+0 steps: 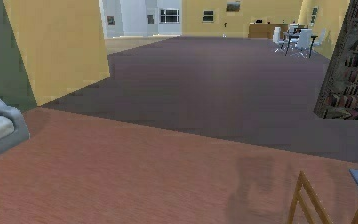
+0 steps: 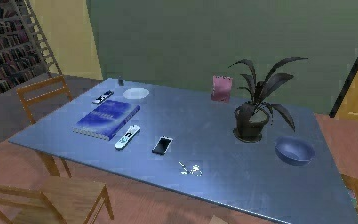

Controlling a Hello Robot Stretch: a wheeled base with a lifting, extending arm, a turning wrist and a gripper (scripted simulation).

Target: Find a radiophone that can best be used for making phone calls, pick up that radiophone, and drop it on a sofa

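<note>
On the blue-grey table point(image 2: 77, 140) in the arm side view lies a small flat dark phone-like thing point(image 2: 162, 146) near the middle front. Left of it is a light, elongated handset-like thing point(image 2: 127, 135), beside a blue book point(image 2: 106, 118). Another small light elongated thing point(image 2: 104, 97) lies farther back on the left. At the forward view's left edge there is a grey upholstered piece with a white cushion point(image 1: 1, 124); I cannot tell whether it is a sofa.
The table also carries a white plate point(image 2: 136, 93), a pink container point(image 2: 222, 88), a potted plant point(image 2: 255, 105), a blue bowl point(image 2: 294, 151) and keys point(image 2: 192, 168). Wooden chairs point(image 2: 42, 95) point(image 2: 47, 200) stand around it. Ahead are a bookshelf point(image 1: 349, 80), a yellow wall point(image 1: 57, 45) and open dark carpet point(image 1: 207, 85).
</note>
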